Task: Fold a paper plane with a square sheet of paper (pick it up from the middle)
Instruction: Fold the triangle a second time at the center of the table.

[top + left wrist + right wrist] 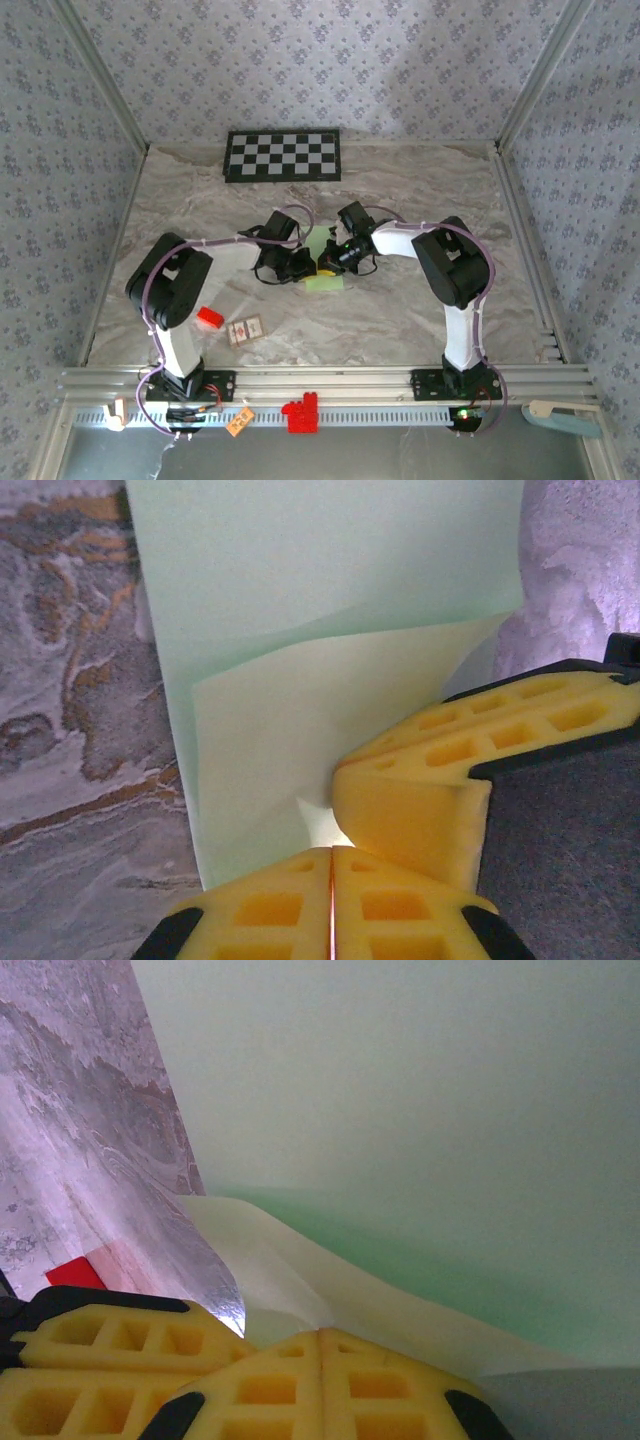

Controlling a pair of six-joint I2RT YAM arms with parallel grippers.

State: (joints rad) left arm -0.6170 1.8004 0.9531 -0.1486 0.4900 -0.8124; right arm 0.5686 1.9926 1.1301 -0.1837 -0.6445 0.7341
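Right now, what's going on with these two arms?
Two robot arms are working a pale green square sheet of paper on the table. The left tool and right tool are both shut, tips close together, each pinching a flap raised off the sheet. It is not yet a plane.

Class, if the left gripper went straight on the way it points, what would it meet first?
The square sheet of paper, its raised flap seemingly touching the left gripper.
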